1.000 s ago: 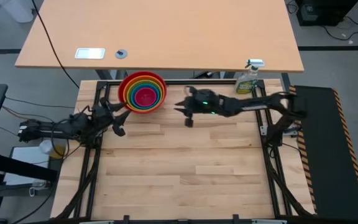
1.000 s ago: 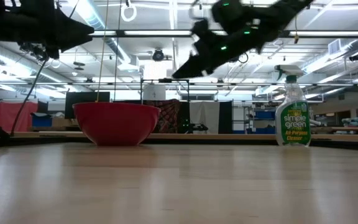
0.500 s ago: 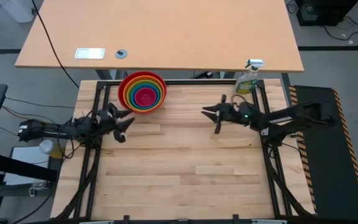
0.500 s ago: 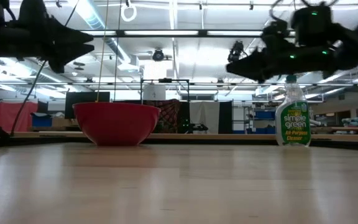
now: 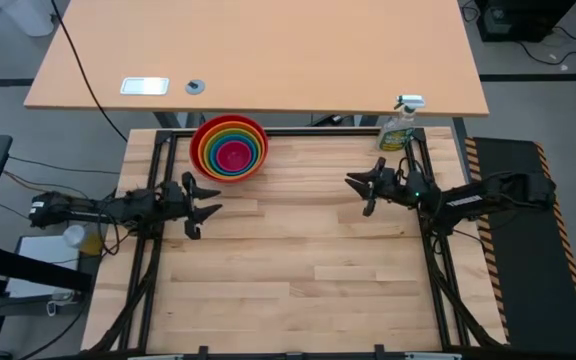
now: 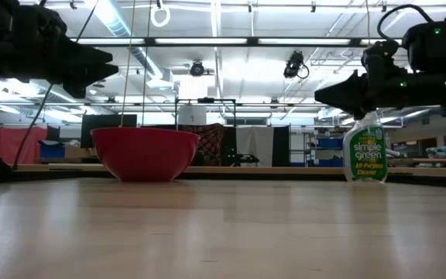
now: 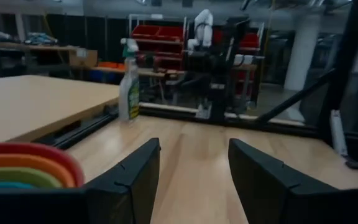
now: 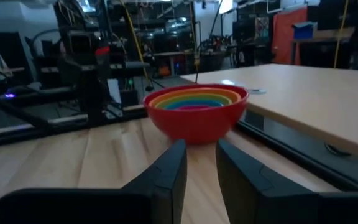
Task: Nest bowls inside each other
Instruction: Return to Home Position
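- Since all five bowls [image 5: 230,148] sit one inside another at the upper centre-left of the high view, red bowl [image 5: 195,148] outermost and magenta bowl [image 5: 232,157] innermost, I judge the nesting complete. The step in hand is parking the arms.
- Left gripper [image 5: 206,200]: at the middle left of the high view, below and left of the bowls and not touching them. Its wrist view shows the fingers moderately apart with nothing between them.
- Right gripper [image 5: 360,190]: right of centre, well apart from the bowls and nearer the spray bottle [image 5: 399,128] at upper right. Its fingers show only a narrow gap and hold nothing.
- Next move, in my judgement: no grasp is needed. Each arm need only fold back to its own side of the counter [image 5: 298,270], keeping clear of the bowls and the bottle.
- View comparison: the high view shows all five concentric rings. The low view shows only the red bowl's wall, hiding the inner bowls, and confirms both arms ride above rim height. The right wrist view shows the rims stepped evenly inside the red bowl. The left wrist view catches just a few rims at its lower left.
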{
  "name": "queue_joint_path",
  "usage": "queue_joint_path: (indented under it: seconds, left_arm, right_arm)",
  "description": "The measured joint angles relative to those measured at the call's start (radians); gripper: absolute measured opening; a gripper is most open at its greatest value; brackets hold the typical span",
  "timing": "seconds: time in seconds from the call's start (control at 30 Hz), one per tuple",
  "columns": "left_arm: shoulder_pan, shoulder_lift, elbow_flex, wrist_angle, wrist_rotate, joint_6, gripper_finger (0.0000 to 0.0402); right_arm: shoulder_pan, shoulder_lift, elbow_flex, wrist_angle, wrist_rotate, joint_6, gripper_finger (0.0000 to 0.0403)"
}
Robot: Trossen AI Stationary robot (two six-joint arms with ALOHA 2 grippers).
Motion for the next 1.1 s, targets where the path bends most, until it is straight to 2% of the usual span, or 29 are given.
queue_joint_path:
  seconds: [0.23, 0.6, 1.1]
  left_arm:
    - [-0.001, -0.007, 0.0, -0.012, -0.012, 0.019, 0.0193]
    - [0.0, -0.006, 0.0, -0.013, -0.05, 0.079, 0.0193]
    - [0.0, -0.006, 0.0, -0.014, -0.05, 0.073, 0.0193]
  right_arm:
    - [-0.016, -0.017, 0.0, 0.002, -0.002, 0.011, 0.0095]
    - [-0.017, -0.019, 0.0, 0.006, 0.023, 0.178, 0.0095]
    - [-0.016, -0.019, 0.0, 0.006, 0.023, 0.184, 0.0095]
